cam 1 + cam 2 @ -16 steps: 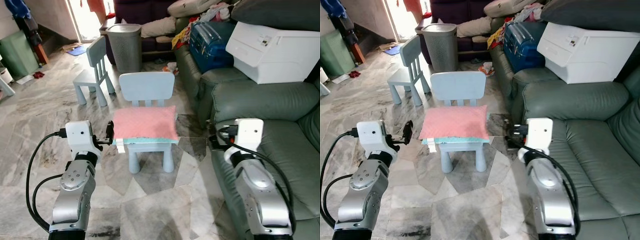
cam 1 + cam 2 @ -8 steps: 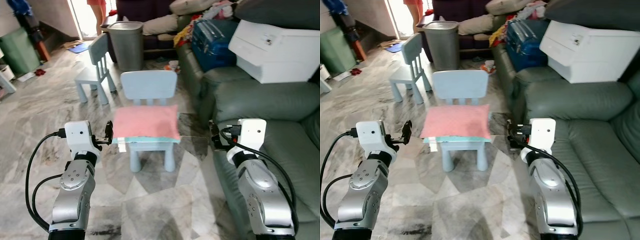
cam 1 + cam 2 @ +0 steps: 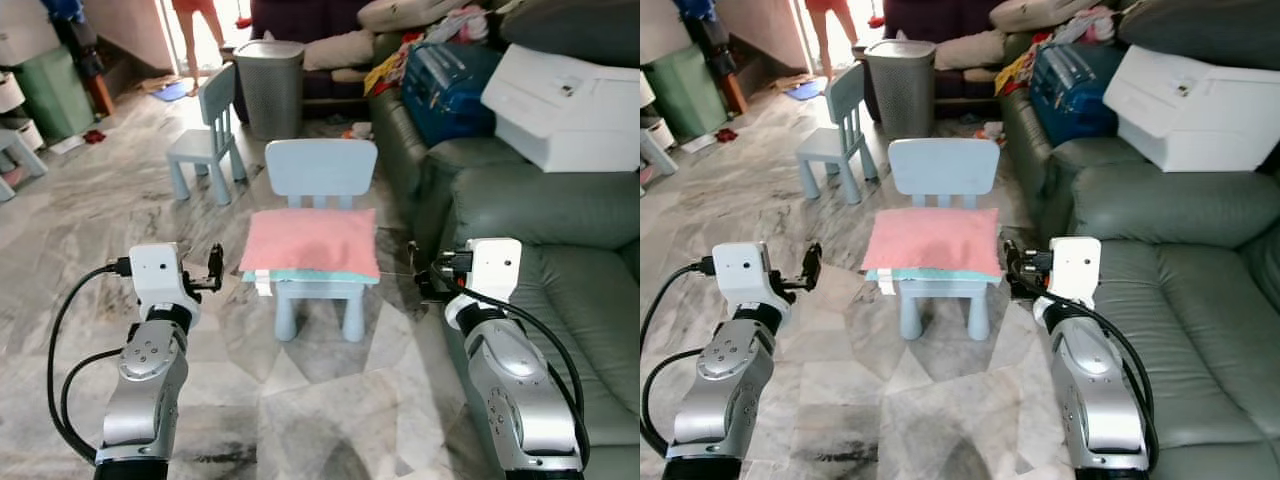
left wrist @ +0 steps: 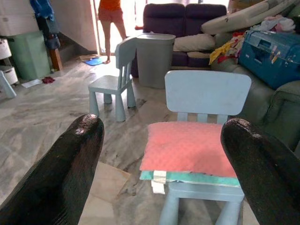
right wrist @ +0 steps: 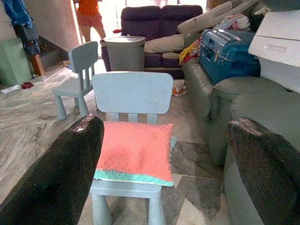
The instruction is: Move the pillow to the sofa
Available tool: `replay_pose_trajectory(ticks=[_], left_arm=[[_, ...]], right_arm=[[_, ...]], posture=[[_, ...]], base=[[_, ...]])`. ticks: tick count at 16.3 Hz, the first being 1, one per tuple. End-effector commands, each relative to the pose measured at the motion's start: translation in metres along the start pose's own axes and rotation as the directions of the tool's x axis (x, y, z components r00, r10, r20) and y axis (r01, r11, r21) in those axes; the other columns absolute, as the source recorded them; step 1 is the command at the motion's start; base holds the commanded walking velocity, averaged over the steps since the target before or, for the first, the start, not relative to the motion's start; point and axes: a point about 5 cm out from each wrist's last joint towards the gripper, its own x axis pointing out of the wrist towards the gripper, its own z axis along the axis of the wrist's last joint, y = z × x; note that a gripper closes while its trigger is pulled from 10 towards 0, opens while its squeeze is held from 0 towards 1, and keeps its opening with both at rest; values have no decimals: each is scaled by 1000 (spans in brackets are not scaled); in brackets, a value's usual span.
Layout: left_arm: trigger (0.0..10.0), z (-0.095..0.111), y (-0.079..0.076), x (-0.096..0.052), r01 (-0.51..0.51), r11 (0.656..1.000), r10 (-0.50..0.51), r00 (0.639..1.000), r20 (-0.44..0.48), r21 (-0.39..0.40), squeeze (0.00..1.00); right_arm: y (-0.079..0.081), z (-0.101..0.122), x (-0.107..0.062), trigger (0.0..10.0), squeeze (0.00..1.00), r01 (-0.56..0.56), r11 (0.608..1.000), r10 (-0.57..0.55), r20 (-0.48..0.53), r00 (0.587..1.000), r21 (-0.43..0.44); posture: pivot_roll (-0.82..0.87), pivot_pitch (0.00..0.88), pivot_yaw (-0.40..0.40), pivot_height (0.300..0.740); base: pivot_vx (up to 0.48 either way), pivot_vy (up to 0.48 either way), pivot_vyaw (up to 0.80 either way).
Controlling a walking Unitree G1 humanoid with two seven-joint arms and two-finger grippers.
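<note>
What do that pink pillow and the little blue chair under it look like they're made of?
The pillow looks like soft fabric: its pink top has a dimpled, dotted texture, with a teal layer along its edge. The chair looks like moulded plastic, matte pale blue, with smooth rounded edges and no visible grain.

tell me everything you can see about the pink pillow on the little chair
The pillow is a flat, roughly square cushion with a pink, finely dotted top and a mint-green layer showing along its front edge, where a small white tag hangs. It looks like soft fabric. It lies flat on the seat of a pale blue child's chair, its back edge by the backrest and its sides overhanging the seat a little. Nothing holds it: the left gripper and right gripper sit apart from it on either side, fingers open.
</note>
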Motion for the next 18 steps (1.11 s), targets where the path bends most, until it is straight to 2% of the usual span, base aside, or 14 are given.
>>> replay_pose_trajectory(ticks=[1, 4, 5, 6, 18], left_arm=[[10000, 1, -2, 1, 0, 1000, 0, 1000, -1, 12, 0], [10000, 4, -2, 2, 18, 999, -19, 1000, 13, 45, 0], [10000, 6, 0, 2, 21, 1000, -22, 1000, 21, 6, 0], [10000, 6, 2, 2, 14, 1000, -14, 1000, 17, 0, 0], [10000, 1, 2, 0, 30, 999, -30, 1000, -6, -29, 0]], right_arm=[[-1, 3, -2, 10000, 0, -3, 1000, 3, 12, 1000, 0], [0, 3, -2, 10000, 0, -6, 1000, 6, 14, 1000, 1], [1, 3, -2, 10000, 0, -12, 1000, 12, 16, 1000, 1], [2, 3, -3, 10000, 0, -20, 1000, 20, 19, 1000, -2], [4, 3, -4, 10000, 0, -37, 999, 37, 25, 999, -3]], posture=[[-88, 9, 54, 740], [-88, 10, 56, 740], [-89, 10, 57, 740], [-90, 10, 59, 740], [-92, 15, 61, 740]], base=[[0, 0, 0], [0, 0, 0], [244, 0, 0], [296, 0, 0], [422, 0, 0]])
